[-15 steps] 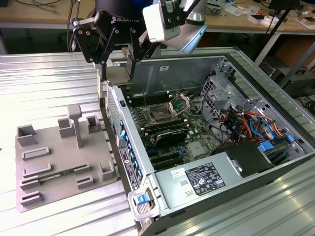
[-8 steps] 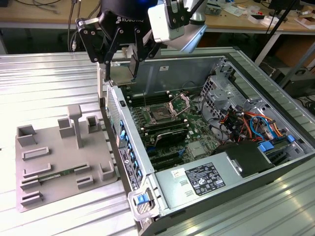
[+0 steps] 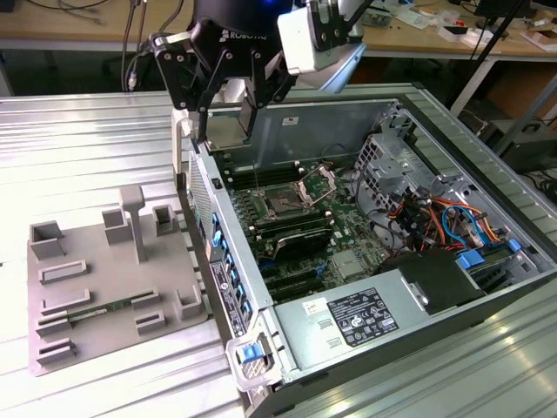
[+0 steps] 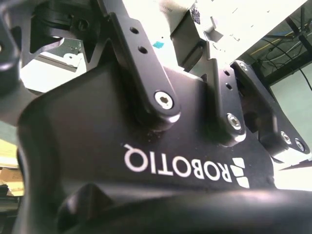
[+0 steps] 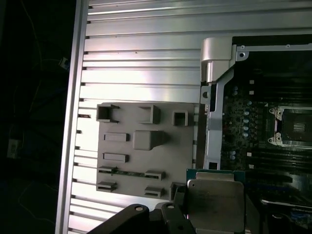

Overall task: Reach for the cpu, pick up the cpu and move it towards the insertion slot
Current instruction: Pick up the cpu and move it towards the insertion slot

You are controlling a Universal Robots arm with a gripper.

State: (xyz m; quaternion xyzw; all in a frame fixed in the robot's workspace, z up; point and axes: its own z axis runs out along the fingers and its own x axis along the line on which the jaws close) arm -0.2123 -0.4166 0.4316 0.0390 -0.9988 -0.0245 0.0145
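The claw (image 3: 224, 129) is clamped on the chip (image 5: 215, 202), raised over the edge of the case (image 3: 331, 122) beside the grey tray (image 5: 122, 168). Step in hand: carrying toward the open socket (image 3: 285, 204), which is well apart. The approach likely calls for a level, aligned chip.

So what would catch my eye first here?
The big open computer case on the exterior view's right, its green board bared, with the black gripper hanging over its far corner. In the first wrist view, the silvery cpu is clamped in it, above the case's edge.
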